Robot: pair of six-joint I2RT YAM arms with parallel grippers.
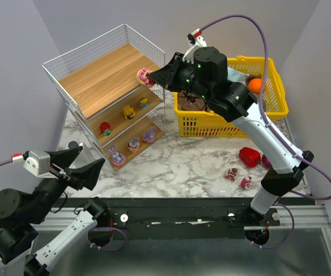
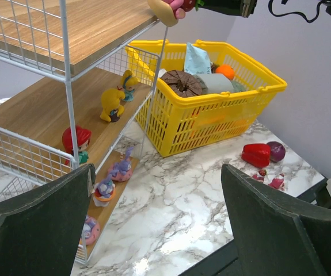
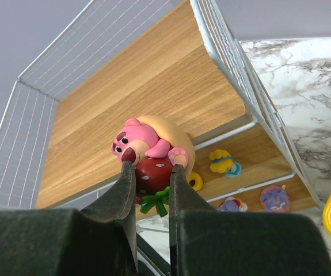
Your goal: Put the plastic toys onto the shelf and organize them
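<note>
Your right end effector is clamped on the pink bear-strawberry toy, held at the top board's front edge on the shelf, upper centre of the top view. Left end effector is wide open and empty, lower left. Two loose toys sit on the tabletop, lower right.

My right tool hides the sides of the bear toy's strawberry in its wrist view. From my left wrist that toy is cut off by the top edge, and the shelf runs out past the top and left edges. My left tool's finger covers part of a pink toy on the lowest board. From above, my right arm blocks much of the basket. A loose toy and its neighbour on the bench are too small to make out.
</note>
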